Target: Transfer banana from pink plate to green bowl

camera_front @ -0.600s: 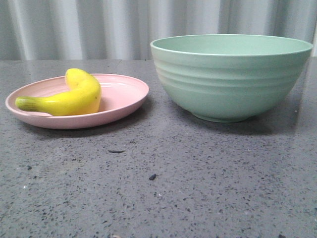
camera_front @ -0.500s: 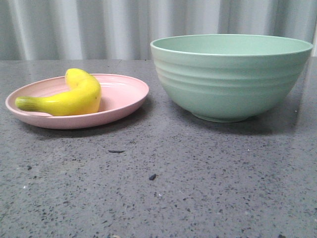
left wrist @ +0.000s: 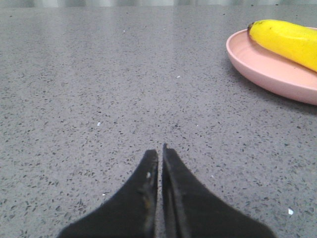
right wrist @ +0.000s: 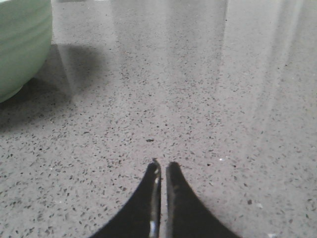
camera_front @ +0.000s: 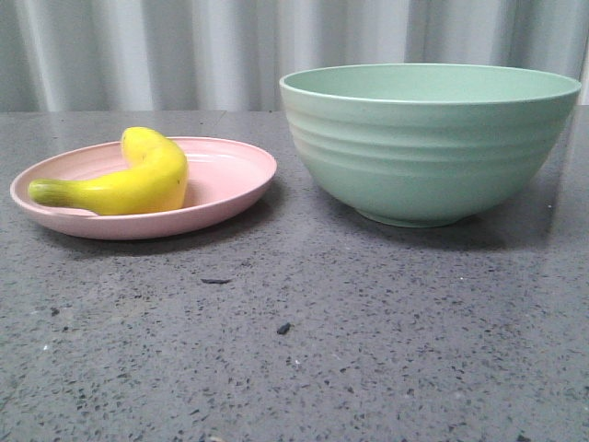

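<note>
Left wrist view: black left gripper (left wrist: 160,148) pinched closed, empty, low over speckled grey table (left wrist: 99,89). Same for black right gripper (right wrist: 162,164). Further out, glossy yellow curved banana (camera_front: 129,180) resting on shallow pale pink plate (camera_front: 230,180), left of ridged mint-green bowl (camera_front: 428,147).

The banana (camera_front: 124,180), yellow with a greenish stem end, lies curved on the shallow pink plate (camera_front: 230,180). The deep, ridged green bowl (camera_front: 428,147) stands upright just beside the plate.
</note>
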`<state>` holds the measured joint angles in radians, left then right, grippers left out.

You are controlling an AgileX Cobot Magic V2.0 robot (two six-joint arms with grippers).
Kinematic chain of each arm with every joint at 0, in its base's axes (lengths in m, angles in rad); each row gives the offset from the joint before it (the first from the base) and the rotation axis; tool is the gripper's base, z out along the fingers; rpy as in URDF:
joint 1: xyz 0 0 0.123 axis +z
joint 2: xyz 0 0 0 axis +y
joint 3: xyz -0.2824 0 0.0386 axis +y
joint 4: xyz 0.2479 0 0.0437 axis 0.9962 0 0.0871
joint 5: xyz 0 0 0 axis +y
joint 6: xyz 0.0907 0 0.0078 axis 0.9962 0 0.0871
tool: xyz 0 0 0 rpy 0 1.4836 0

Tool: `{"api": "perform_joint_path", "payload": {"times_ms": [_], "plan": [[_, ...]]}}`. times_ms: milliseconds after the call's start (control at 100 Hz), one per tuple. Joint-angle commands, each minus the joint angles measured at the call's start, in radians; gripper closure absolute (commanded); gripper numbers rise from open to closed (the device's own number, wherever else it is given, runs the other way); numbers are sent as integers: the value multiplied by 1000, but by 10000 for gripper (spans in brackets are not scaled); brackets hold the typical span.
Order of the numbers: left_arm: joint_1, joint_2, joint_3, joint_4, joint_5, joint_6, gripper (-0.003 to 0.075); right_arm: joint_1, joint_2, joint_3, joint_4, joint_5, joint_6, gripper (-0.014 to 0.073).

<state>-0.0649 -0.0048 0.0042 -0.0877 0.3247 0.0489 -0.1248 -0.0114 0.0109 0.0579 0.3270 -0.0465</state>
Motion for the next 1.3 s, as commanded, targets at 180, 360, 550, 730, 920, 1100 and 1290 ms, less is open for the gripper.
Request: {"api": "perform_joint_path", "payload": {"times_ms": [180, 360, 550, 730, 920, 1100, 1290], "plan": [[2, -29, 9, -9, -64, -8, 741, -5, -17, 23, 5, -15, -6, 655], [2, -29, 9, -9, -64, -8, 741, -5, -17, 23, 5, -15, -6, 655], [2, -29, 9, -9, -65, -8, 741, -5, -17, 23, 5, -15, -6, 655], [2, -29, 9, -9, -81, -8, 741, -5, -17, 23, 5, -15, -6, 655], [2, -29, 9, -23, -97, -8, 741, -5, -17, 23, 5, -17, -6, 655], [2, -29, 9, -23, -133, -8, 741, -5, -17, 23, 5, -25, -6, 655], [2, -29, 9, -23, -140, -8, 741, -5, -17, 23, 6, -103, -4, 655]]}}
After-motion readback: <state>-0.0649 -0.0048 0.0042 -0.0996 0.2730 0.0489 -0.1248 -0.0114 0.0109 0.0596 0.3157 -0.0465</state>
